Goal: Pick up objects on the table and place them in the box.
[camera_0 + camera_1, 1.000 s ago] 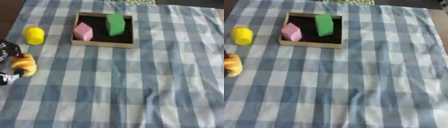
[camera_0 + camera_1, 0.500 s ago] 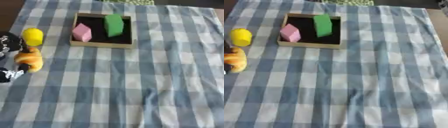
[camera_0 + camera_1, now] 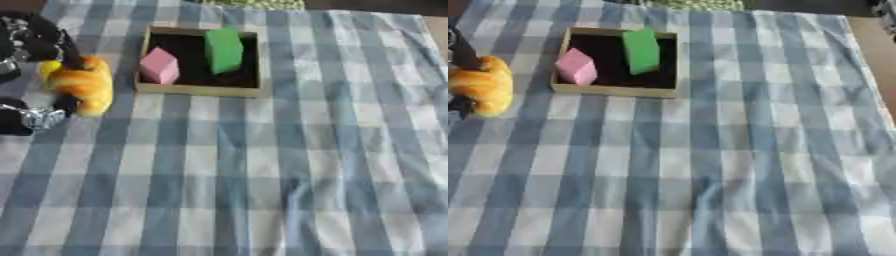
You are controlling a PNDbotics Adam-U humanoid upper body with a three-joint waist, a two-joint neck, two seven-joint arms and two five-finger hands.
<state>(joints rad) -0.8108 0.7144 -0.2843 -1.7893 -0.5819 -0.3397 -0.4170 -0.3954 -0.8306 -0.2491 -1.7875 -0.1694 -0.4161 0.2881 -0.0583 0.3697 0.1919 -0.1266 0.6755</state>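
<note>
Fingers of the left hand (image 3: pixel 35 75) are curling round the orange croissant-shaped object (image 3: pixel 85 85), holding it at the table's left side with its long axis running roughly top to bottom; a yellow object (image 3: pixel 50 67) is peeking out just behind it. Rightward and slightly farther away, the box (image 3: pixel 199 90) is sitting close by, already holding a pink block (image 3: pixel 159 65) and a green block (image 3: pixel 224 50); the right hand is only just showing at the right eye view's top right corner, so the left is the nearer.

Left hand (image 3: pixel 35 75) enters at the view's left edge, black fingers curled round an orange-yellow object (image 3: pixel 85 85). Right hand only partly visible.
</note>
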